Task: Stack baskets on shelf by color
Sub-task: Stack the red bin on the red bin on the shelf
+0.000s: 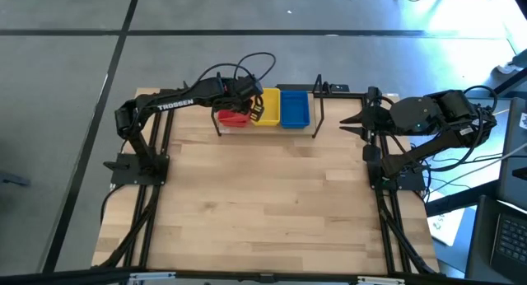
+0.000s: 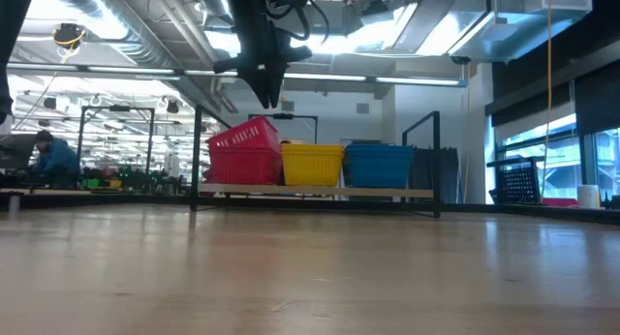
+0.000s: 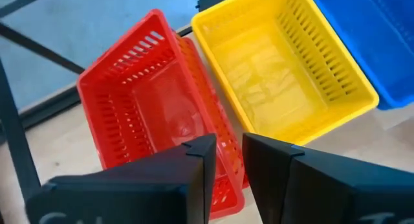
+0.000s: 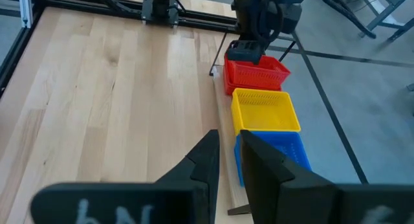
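Now: left claw over the red stack

Your left claw (image 1: 247, 101) hangs above the red baskets (image 2: 244, 153), its fingers nearly closed with only a narrow gap, grasping nothing. On the shelf (image 2: 320, 192) the top red basket sits tilted; the yellow baskets (image 2: 312, 165) stand in the middle, the blue baskets (image 2: 379, 166) beyond them. Your right claw (image 1: 349, 122) waits beside the shelf's far end, clenched nearly shut and empty, above the surface (image 1: 263, 211).
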You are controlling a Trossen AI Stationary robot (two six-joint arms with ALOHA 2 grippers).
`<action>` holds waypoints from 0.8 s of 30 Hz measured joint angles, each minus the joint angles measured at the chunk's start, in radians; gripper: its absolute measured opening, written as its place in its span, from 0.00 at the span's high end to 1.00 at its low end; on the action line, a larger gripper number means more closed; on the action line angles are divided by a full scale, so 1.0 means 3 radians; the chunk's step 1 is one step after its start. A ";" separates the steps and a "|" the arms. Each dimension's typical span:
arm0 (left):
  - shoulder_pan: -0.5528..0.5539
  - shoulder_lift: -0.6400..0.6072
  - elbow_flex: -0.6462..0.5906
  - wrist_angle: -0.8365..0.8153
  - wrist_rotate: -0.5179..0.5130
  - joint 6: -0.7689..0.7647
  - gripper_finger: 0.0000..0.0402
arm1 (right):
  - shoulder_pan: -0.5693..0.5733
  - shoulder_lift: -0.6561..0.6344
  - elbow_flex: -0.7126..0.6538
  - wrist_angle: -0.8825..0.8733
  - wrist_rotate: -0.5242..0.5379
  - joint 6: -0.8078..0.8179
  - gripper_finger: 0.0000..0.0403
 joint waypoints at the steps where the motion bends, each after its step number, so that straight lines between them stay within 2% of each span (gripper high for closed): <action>1: 0.0001 0.0000 0.0000 0.0000 0.0015 0.0055 0.84 | 0.0001 0.0000 0.0000 0.0000 0.0000 0.0002 0.85; 8: 0.0054 -0.0001 0.0000 -0.0001 0.0024 0.0329 0.98 | 0.0000 0.0000 0.0000 0.0006 0.0001 0.0018 0.85; 15: 0.0232 0.0047 -0.0010 0.0020 0.0291 0.0450 1.00 | 0.0000 0.0000 0.0000 0.0045 0.0001 0.0018 0.85; 21: 0.0264 0.0136 -0.0009 0.0270 0.0369 0.0596 1.00 | 0.0001 0.0000 0.0000 0.0066 0.0003 0.0024 0.85; 24: 0.0270 0.0167 -0.0012 0.0218 0.0402 0.0632 1.00 | 0.0000 0.0000 0.0000 0.0100 0.0003 0.0025 0.85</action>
